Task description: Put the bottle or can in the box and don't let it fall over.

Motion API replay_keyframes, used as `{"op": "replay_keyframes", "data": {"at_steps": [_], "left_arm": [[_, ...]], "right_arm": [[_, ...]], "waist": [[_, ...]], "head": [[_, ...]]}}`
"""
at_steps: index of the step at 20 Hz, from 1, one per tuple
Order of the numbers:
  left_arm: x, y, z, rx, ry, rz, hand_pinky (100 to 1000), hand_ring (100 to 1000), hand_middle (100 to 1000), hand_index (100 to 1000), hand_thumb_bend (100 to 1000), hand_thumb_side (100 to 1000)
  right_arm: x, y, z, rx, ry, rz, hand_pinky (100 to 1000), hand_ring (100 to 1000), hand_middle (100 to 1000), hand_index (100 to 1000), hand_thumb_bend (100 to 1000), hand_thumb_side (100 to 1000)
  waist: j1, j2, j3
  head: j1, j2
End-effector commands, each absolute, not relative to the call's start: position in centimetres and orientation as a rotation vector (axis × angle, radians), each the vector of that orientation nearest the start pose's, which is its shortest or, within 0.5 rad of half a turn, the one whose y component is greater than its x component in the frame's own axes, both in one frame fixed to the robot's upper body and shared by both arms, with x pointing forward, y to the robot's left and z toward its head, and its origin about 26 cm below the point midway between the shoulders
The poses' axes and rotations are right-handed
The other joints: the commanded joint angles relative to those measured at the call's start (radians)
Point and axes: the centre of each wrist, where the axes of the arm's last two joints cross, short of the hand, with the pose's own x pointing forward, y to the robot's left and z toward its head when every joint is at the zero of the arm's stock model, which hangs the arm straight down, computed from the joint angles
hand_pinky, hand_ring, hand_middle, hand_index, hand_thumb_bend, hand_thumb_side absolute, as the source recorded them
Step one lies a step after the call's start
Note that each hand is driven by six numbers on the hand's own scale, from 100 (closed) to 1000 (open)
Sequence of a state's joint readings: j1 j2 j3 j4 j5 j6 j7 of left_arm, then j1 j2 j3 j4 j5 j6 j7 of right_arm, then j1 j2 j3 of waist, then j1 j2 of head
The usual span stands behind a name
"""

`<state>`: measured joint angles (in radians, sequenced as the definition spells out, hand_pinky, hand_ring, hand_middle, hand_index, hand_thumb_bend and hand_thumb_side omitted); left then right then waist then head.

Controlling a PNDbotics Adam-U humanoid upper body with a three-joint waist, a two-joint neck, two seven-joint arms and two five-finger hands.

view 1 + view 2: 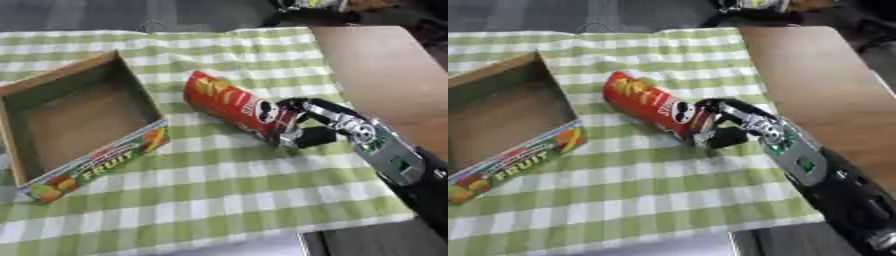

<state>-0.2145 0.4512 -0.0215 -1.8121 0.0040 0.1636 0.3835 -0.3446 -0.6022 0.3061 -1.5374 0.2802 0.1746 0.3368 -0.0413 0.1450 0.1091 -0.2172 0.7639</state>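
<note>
Red can (234, 105) is being gripped at its near end by the right hand (308, 125).
Lifted so, it risks being tipped short of the box (52, 82).

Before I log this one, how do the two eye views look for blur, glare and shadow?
Left eye view: soft all over, the face on the red cylindrical chip can smeared; no glare; dim shadow inside the shallow cardboard fruit box. Right eye view: equally soft, the right robot hand indistinct round the can's end, even light on the green checked cloth.
</note>
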Motion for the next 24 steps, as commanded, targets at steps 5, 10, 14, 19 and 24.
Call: {"op": "replay_keyframes", "data": {"at_steps": [5,10,14,19,24], "left_arm": [[31.30,30.19,15.62,0.578,-1.936,-0.079,613,629,555,706,100,694],[31.28,30.20,15.59,0.578,-1.935,-0.077,613,629,555,706,100,694],[31.27,30.23,15.57,0.580,-1.934,-0.076,613,629,555,706,100,694],[31.26,30.25,15.56,0.580,-1.933,-0.074,614,628,555,706,100,693],[31.25,30.28,15.56,0.581,-1.934,-0.073,614,628,555,706,100,693]], "right_arm": [[35.04,-29.49,10.25,-0.397,-1.334,1.134,815,844,740,913,287,462],[35.19,-29.58,9.99,-0.412,-1.321,1.130,787,775,697,895,253,442],[35.25,-29.51,9.78,-0.408,-1.315,1.129,737,722,670,885,232,436],[35.24,-29.44,9.63,-0.404,-1.312,1.134,667,683,657,885,209,464],[35.24,-29.33,9.48,-0.401,-1.308,1.130,564,642,610,864,197,473]], "waist": [[0.013,0.006,0.003],[0.012,0.006,0.003],[0.013,0.006,0.003],[0.013,0.007,0.003],[0.014,0.007,0.003]], "head": [[-0.003,-0.005],[-0.003,-0.007],[-0.003,-0.007],[-0.003,-0.007],[-0.005,-0.008]]}}
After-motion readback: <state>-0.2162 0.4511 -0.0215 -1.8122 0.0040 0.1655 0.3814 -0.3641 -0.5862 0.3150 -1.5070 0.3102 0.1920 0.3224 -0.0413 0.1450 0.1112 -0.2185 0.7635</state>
